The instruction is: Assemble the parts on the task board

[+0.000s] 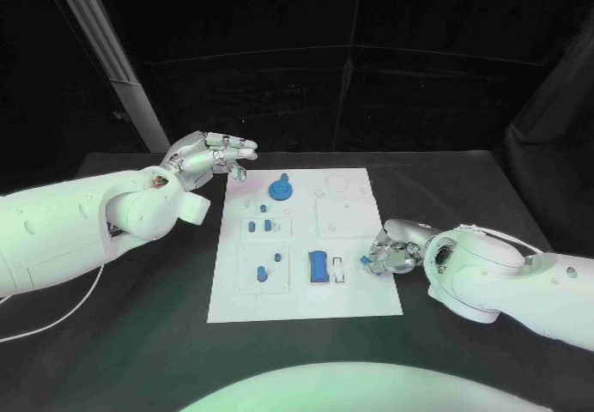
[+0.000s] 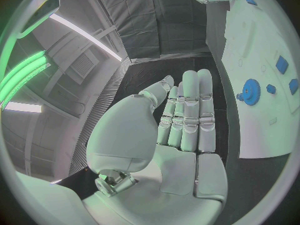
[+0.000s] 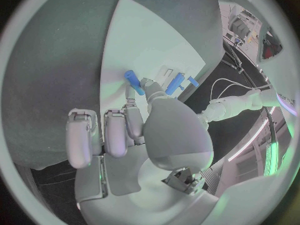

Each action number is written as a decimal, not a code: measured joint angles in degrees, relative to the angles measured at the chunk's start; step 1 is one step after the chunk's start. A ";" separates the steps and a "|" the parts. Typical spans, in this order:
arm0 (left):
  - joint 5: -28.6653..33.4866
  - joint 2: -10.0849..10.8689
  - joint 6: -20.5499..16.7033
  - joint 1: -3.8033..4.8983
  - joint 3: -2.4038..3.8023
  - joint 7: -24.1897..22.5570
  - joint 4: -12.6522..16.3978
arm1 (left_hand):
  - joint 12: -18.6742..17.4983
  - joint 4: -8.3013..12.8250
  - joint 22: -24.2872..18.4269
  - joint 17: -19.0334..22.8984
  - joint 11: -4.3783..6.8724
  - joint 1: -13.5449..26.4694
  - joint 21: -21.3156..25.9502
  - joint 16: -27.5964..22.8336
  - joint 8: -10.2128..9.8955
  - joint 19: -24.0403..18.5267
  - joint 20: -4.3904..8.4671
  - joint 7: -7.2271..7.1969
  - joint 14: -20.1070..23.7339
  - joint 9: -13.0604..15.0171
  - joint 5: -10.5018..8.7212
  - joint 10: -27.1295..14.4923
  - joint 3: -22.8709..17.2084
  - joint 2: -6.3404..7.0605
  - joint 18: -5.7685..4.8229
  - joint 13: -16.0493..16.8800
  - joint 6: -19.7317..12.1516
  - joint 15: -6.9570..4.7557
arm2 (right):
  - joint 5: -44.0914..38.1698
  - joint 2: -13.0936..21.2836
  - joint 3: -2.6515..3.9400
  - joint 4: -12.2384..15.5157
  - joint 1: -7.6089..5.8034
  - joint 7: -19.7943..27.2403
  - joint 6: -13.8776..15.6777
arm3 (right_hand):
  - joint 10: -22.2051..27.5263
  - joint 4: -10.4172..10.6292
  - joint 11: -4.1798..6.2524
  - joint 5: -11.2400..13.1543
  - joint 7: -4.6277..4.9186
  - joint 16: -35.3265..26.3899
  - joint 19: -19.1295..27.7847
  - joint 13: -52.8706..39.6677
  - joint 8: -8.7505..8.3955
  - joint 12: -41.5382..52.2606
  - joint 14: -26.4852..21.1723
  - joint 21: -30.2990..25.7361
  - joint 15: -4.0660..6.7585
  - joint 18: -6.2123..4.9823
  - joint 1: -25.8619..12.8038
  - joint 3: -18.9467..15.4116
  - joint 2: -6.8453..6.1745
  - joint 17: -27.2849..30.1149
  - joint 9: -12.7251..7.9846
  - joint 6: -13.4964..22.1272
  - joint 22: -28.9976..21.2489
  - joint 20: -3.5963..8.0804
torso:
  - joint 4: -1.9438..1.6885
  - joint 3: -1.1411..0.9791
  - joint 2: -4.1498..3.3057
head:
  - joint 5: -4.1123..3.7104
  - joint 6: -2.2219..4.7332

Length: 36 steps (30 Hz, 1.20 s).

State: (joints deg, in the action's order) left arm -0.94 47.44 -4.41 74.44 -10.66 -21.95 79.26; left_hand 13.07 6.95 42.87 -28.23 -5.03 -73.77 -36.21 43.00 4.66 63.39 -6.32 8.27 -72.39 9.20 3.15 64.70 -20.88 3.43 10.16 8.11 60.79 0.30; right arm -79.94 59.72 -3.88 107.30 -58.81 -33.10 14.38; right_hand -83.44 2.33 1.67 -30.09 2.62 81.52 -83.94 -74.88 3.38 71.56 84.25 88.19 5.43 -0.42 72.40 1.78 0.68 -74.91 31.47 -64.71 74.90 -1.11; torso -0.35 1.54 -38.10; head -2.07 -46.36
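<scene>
- Two hands work around the white task board: the right hand sits at the board's right edge, pinching a small blue part at its fingertips.
- Judging by that, it should lower the part squarely into its recess, pressing only once it is aligned.
- Left hand hovers off the board's far left corner, fingers straight and together, holding nothing.
- Recesses on the board hold a blue gear, small blue pegs and a blue block.

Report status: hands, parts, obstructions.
Left hand open, off the board's far-left corner. Right hand pinching a small blue part at task board edge. Nothing blocking.
</scene>
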 measured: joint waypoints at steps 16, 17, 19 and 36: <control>0.00 -0.06 0.11 -0.01 -0.02 0.05 0.02 | 0.00 0.00 -0.04 -0.01 0.00 0.00 0.00 0.00 -0.23 0.00 0.00 0.00 0.00 0.00 0.00 0.00 0.00 0.00 0.00 -0.01 0.00 0.00 | 11.27 -1.33 0.02 1.40 -0.02 2.84 5.23 | -0.40 0.74 0.40 0.62 -0.24 0.00 0.00 -0.07 0.20 -0.05 0.00 0.26 0.00 0.00 -2.47 0.14 -1.13 0.00 -0.16 -0.24 0.00 0.00 | -0.03 0.07 0.00 | 0.06 0.01; 0.00 -0.06 0.12 -0.01 -0.02 0.06 0.02 | 0.00 0.00 -0.04 -0.01 0.00 0.00 0.00 0.00 -0.23 0.00 0.00 0.00 0.00 0.00 0.00 0.00 0.00 0.00 0.00 -0.01 0.00 0.00 | 11.70 -1.56 0.02 1.38 -0.02 2.91 5.37 | -0.40 1.07 0.39 0.63 -0.24 -0.01 0.00 -0.07 0.20 -0.05 0.00 0.26 0.00 0.00 -2.64 0.18 -1.28 0.00 -0.15 -0.24 0.00 0.00 | -0.03 0.07 0.00 | 0.06 0.01; 0.00 -0.06 0.13 -0.01 -0.02 0.06 0.02 | 0.00 0.00 -0.04 -0.01 0.00 0.00 0.00 0.00 -0.23 0.00 0.00 0.00 0.00 -0.01 0.00 0.00 0.00 0.00 0.00 -0.01 0.00 0.00 | 12.29 -1.97 0.02 1.24 -0.02 2.93 5.45 | -0.50 1.13 0.50 0.75 -0.44 -0.01 0.00 -0.07 0.21 -0.05 0.00 0.26 0.00 0.00 -2.99 0.12 -1.20 0.01 -0.16 -0.59 0.00 0.00 | -0.04 0.07 -0.01 | 0.07 0.01; 0.00 -0.14 0.27 -0.01 -0.03 0.08 0.07 | 0.00 0.16 -0.03 -0.01 0.00 0.00 0.00 0.00 -0.22 0.00 0.00 0.00 0.00 -0.01 0.00 0.00 0.16 0.00 0.00 -0.02 0.00 0.00 | 12.82 -5.51 0.02 -0.68 -0.03 0.81 5.17 | -0.71 3.33 0.70 0.84 -0.95 -0.01 0.01 -0.05 0.76 -0.05 -0.22 0.26 0.22 0.00 -5.95 -0.31 -2.60 0.01 0.19 -2.80 0.00 0.43 | -0.09 0.05 -0.07 | 0.24 -0.24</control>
State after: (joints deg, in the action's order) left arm -0.94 47.30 -4.14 74.42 -10.69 -21.87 79.33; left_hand 13.07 7.11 42.84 -28.24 -5.03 -73.77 -36.21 43.00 4.44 63.39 -6.32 8.27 -72.39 9.19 3.15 64.70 -20.71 3.43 10.16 8.09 60.79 0.30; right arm -67.12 54.20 -3.87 106.62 -58.84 -32.29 19.55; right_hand -84.14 5.65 2.37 -29.26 1.67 81.51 -83.94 -74.92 4.15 71.52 84.03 88.45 5.64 -0.42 66.45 1.47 -1.92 -74.90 31.66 -67.51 74.90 -0.68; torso -0.44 1.59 -38.17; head -1.83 -46.59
